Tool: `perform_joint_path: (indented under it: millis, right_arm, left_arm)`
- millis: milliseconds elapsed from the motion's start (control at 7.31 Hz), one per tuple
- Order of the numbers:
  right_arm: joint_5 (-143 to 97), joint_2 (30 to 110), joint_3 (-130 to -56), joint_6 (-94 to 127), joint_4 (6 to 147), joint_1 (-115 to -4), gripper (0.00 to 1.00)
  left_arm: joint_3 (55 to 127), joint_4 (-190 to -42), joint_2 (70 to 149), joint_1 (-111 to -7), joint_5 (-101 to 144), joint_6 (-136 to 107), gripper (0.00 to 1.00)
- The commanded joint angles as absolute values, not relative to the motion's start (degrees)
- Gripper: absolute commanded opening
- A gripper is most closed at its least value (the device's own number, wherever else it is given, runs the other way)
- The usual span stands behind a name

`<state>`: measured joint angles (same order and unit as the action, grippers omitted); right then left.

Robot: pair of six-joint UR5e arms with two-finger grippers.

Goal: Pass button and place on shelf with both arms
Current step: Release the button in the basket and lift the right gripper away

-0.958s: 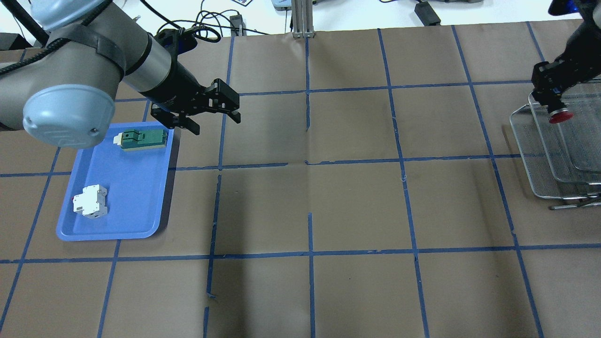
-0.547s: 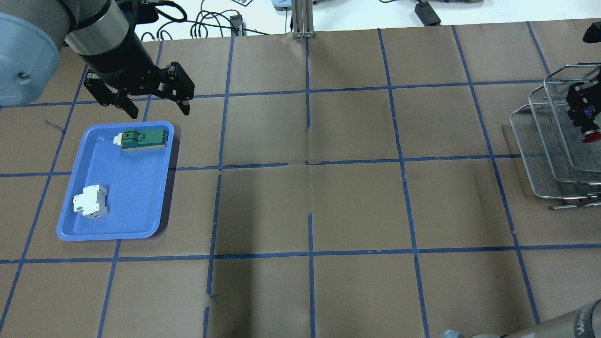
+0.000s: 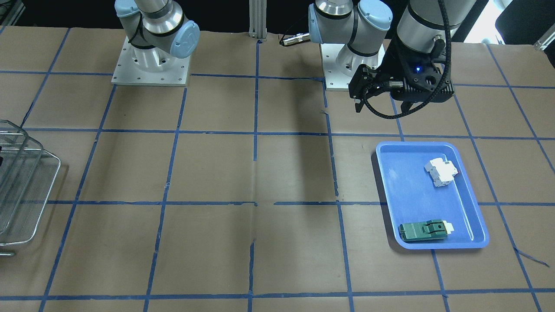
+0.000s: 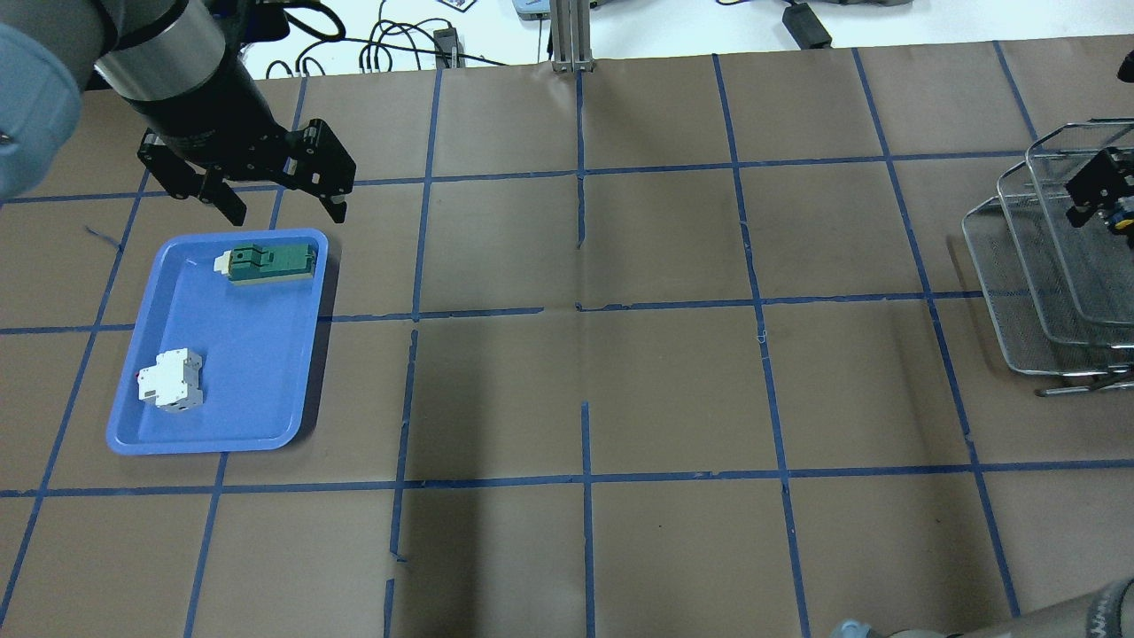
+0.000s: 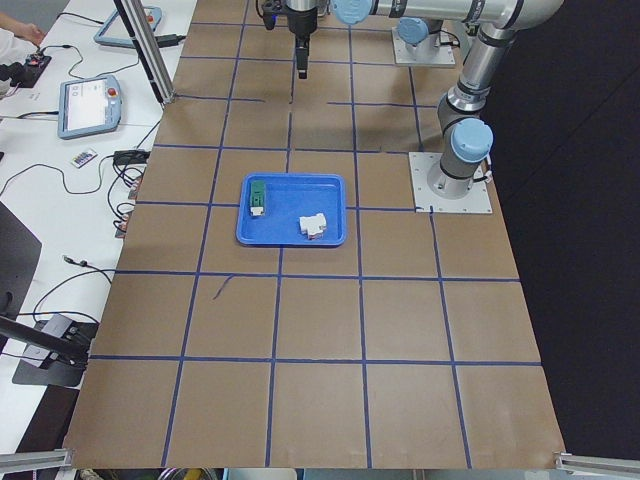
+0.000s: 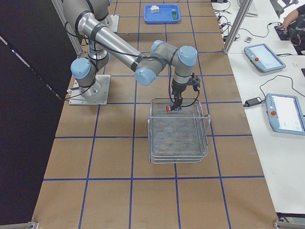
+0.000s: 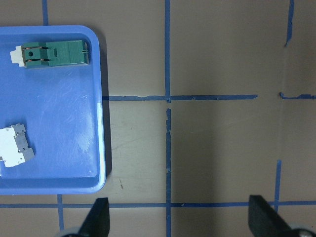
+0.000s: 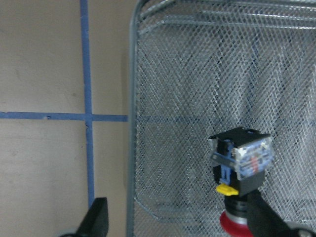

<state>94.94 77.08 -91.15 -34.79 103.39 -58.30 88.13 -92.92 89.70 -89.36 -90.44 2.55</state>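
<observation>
The button [image 8: 242, 163] lies on the mesh of the silver wire shelf [image 8: 132, 123], contact block towards the camera and red cap at the bottom edge. My right gripper [image 8: 180, 219] is open over it, with the button just beside the right finger [image 8: 261, 217]. The exterior right view shows the red cap [image 6: 169, 109] under the right gripper [image 6: 176, 102], at the robot-side end of the shelf [image 6: 178, 138]. My left gripper [image 4: 288, 211] is open and empty, above the table just past the far edge of the blue tray [image 4: 221, 416].
The blue tray holds a flat green module [image 4: 270, 264] and a white breaker block [image 4: 170, 381]. The shelf [image 4: 1001, 292] stands at the table's right edge. An aluminium post [image 4: 567, 35] and cables sit at the back edge.
The right gripper carried the button further over the shelf and has opened, leaving the button on the mesh. The left gripper has swung back left to the tray's far edge.
</observation>
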Motion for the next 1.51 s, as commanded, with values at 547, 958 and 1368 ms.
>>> perform_joint_path:
  millis: [547, 958, 1368]
  right_arm:
    - [91.84, 92.2, -89.83, 0.44, 95.35, -84.85, 1.0]
    - [92.46, 88.78, -85.88, 6.24, 94.31, -90.26, 1.0]
    - [92.2, 88.68, -85.78, 6.15, 93.96, -90.26, 1.0]
  left_arm:
    - [88.94, -92.9, 88.33, -89.3, -90.62, 3.43, 1.0]
    - [88.95, -92.46, 88.42, -89.21, -90.62, 3.51, 1.0]
    - [88.95, -92.46, 88.33, -89.03, -90.53, 3.52, 1.0]
